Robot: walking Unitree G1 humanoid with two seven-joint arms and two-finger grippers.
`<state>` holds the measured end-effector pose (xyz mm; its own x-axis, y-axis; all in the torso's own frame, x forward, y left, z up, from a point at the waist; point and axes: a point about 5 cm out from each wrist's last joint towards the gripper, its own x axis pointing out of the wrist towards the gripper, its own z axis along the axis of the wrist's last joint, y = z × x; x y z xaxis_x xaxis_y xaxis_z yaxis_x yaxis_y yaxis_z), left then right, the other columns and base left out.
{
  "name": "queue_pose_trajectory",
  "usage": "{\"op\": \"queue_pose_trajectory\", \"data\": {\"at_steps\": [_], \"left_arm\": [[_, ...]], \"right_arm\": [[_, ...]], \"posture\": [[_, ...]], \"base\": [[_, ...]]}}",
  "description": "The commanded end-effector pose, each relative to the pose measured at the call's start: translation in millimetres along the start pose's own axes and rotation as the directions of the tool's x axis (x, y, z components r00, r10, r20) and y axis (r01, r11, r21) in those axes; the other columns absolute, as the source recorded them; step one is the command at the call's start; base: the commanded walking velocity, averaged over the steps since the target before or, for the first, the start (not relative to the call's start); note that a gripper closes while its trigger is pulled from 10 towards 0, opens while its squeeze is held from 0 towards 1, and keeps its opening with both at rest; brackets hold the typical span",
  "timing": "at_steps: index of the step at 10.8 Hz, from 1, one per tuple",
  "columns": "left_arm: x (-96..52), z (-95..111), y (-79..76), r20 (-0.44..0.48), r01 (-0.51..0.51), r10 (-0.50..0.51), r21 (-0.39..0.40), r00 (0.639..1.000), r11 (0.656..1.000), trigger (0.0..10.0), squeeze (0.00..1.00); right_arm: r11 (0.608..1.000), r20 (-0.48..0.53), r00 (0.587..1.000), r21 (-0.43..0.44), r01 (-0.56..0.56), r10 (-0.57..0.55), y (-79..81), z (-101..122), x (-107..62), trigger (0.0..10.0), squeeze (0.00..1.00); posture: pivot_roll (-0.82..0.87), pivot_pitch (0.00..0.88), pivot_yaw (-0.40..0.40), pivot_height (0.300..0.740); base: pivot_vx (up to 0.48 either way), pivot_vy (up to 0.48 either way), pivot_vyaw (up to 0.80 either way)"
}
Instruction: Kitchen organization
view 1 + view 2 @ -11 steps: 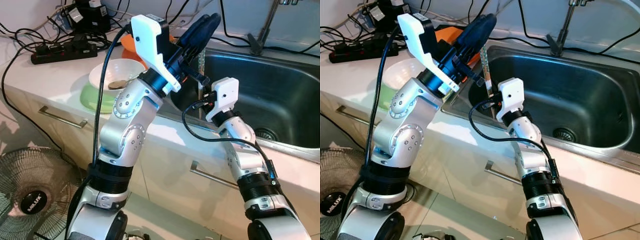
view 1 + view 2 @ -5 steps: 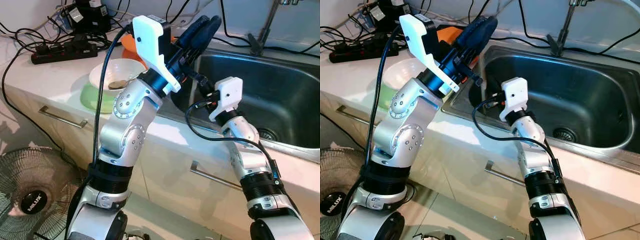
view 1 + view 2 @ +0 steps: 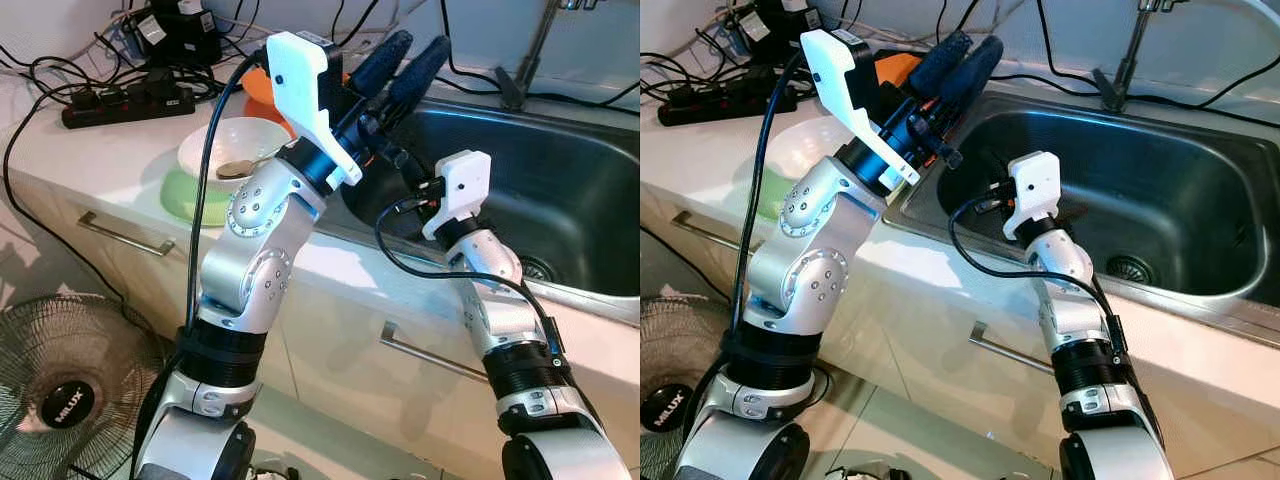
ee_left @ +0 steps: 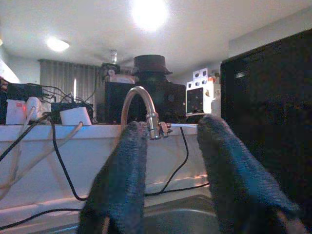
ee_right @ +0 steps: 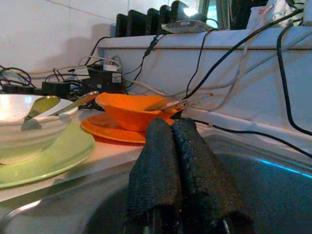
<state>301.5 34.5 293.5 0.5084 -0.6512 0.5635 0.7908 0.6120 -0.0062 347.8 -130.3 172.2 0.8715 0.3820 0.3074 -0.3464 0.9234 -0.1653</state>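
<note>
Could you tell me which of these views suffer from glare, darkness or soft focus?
Left wrist view: a ceiling light blows out to white, and the left claw is a dim blur. Right wrist view: the right claw is dark, but the orange bowl is well lit. Both eye views are evenly lit and sharp.

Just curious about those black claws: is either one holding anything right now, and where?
Nothing is held. The left gripper is open above the sink; the right gripper is shut on nothing.

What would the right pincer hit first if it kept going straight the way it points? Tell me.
Probably the orange bowl on its orange plate. The right pincer, fingers shut, is above the sink and points roughly level towards them; depth is unclear.
</note>
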Motion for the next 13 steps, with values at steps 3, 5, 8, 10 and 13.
{"op": "queue_pose_trajectory", "data": {"at_steps": [3, 5, 8, 10, 13], "left_arm": [[0.1, 5, 5.3, 0.042, -0.038, 0.04, -0.06, 0.998, 0.997, 10.0, 1.0], [-4.1, 26, 25.5, 0.164, -0.131, 0.166, -0.205, 0.972, 0.97, 10.0, 0.0], [-12.4, 32, 42.3, 0.191, -0.199, 0.25, -0.251, 0.949, 0.947, 10.0, 0.0], [-16.1, 28, 45.4, 0.168, -0.223, 0.268, -0.246, 0.949, 0.943, 10.0, 0.0], [-23.1, 20, 48.9, 0.124, -0.252, 0.283, -0.22, 0.951, 0.943, 10.0, 0.0]], "right_arm": [[0.999, 0.009, 0.999, -0.01, 0.048, -0.048, -9.3, 3, 4.1, 0.0, 0.0], [0.984, -0.031, 0.984, -0.035, 0.174, -0.175, -29.1, -1, 2.5, 0.0, 0.0], [0.959, -0.05, 0.958, -0.04, 0.28, -0.282, -47.1, 0, 1.3, 0.0, 0.0], [0.946, -0.043, 0.945, -0.043, 0.322, -0.324, -50.9, 0, 1.1, 5.8, 0.0], [0.933, 0.027, 0.941, -0.12, 0.338, -0.337, -49.2, 10, 4.7, 10.0, 0.0]], "posture": [[0.04, 0.026, 0.076, 0.74], [0.05, 0.024, 0.078, 0.74], [0.05, 0.023, 0.081, 0.74], [0.05, 0.023, 0.083, 0.74], [0.05, 0.027, 0.082, 0.74]], "base": [[0.0, 0.0, 0.0], [0.0, 0.0, 0.0], [0.0, 0.0, 0.0], [0.0, 0.0, 0.0], [0.0, 0.0, 0.0]]}}
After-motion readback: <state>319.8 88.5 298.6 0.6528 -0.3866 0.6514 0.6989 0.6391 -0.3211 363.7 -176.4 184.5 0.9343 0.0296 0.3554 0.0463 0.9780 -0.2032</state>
